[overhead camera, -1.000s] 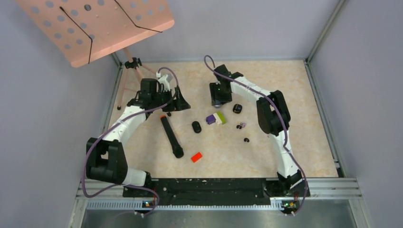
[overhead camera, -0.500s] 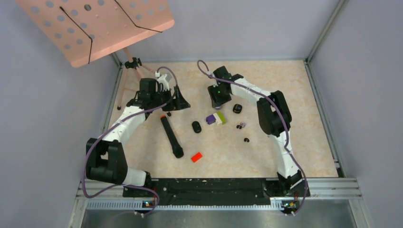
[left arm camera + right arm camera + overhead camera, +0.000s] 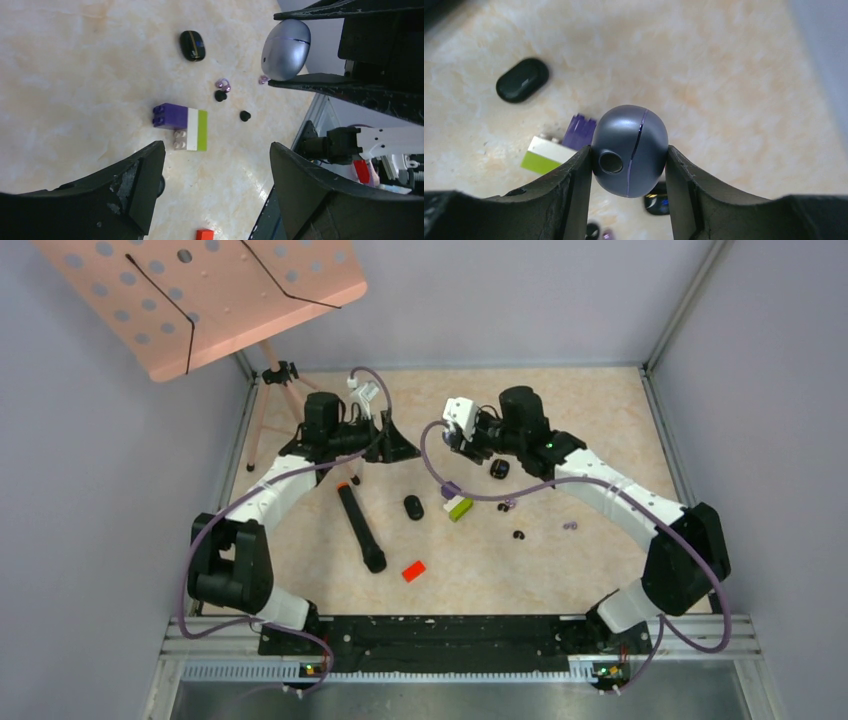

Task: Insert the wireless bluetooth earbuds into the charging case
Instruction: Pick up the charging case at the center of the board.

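My right gripper [image 3: 467, 437] is shut on a grey-blue egg-shaped charging case [image 3: 630, 150] and holds it above the table, seam and a round hole facing the camera. The case also shows in the left wrist view [image 3: 286, 50]. My left gripper [image 3: 400, 448] is open and empty [image 3: 216, 150], hovering left of it. Tiny earbuds lie loose on the table: a purple one [image 3: 570, 525], a black one [image 3: 518, 535] and a black and purple cluster [image 3: 507, 505]. The left wrist view shows purple buds [image 3: 222, 84] and black buds [image 3: 244, 115].
Two black pebble cases lie on the table [image 3: 413, 507] [image 3: 500, 468]. A purple, white and green brick block [image 3: 458, 507] sits between them. A black cylinder [image 3: 360, 528] and a red block [image 3: 413, 570] lie nearer the front. A pink perforated stand [image 3: 200, 300] is at the back left.
My right arm has swung its elbow out to the right and its gripper has turned sideways and risen. My left gripper has shifted a little right and back.
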Robot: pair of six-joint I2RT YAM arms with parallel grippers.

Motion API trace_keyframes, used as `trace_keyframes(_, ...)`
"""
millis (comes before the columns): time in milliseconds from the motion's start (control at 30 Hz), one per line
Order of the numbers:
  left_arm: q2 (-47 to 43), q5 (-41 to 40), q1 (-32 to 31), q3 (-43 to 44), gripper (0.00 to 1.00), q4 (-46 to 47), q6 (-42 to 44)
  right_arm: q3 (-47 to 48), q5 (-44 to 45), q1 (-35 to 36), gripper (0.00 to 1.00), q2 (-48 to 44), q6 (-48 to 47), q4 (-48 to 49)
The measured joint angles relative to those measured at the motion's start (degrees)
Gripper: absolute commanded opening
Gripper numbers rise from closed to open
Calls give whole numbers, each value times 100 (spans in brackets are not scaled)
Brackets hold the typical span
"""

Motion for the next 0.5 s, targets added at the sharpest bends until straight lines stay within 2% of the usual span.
trace_keyframes(233, 260, 529, -450, 415, 80, 245, -15, -293, 20, 518, 20, -219, -1003, 614)
trace_keyframes(500, 444, 634, -643, 695, 71, 352, -13, -328, 35, 658, 20, -219, -1364, 673)
